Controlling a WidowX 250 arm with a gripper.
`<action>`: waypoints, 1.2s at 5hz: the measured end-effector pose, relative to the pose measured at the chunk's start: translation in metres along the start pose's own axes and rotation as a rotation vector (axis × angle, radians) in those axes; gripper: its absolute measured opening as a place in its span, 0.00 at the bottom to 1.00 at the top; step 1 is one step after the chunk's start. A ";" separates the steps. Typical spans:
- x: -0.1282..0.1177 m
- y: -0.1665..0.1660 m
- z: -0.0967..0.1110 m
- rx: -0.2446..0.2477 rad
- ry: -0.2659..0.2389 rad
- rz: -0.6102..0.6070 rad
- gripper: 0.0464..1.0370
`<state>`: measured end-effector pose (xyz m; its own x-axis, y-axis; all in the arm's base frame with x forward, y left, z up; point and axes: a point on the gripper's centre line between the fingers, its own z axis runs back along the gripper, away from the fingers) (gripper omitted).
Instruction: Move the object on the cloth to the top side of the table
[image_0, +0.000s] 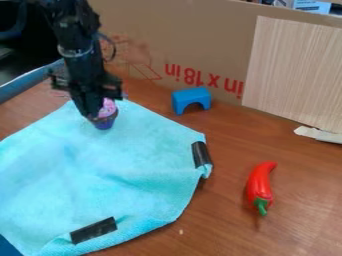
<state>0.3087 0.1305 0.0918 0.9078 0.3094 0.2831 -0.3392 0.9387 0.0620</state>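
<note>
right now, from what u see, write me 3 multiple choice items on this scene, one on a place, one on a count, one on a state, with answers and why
1. Where is the toy cupcake?
A) near the bottom edge of the cloth
B) near the cloth's top corner, at the gripper
C) off the cloth, to its right

2. How many black strips are on the cloth?
A) two
B) four
C) five

3. How does the blue arch block sit?
A) upside down, opening upward
B) leaning on the cloth
C) upright, opening downward

Answers:
1 B: the cupcake is at the cloth's upper end, beside the gripper.
2 A: one strip is at the right corner, one near the bottom edge.
3 C: its two legs meet the table, with the gap between them.
</note>
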 end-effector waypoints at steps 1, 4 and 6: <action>-0.003 -0.001 0.002 -0.011 0.026 -0.006 0.46; 0.018 0.008 0.018 -0.024 -0.017 0.024 0.96; 0.025 0.019 0.000 -0.004 -0.002 0.053 0.96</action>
<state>0.3247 0.1558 0.1001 0.8883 0.3582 0.2874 -0.3856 0.9217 0.0432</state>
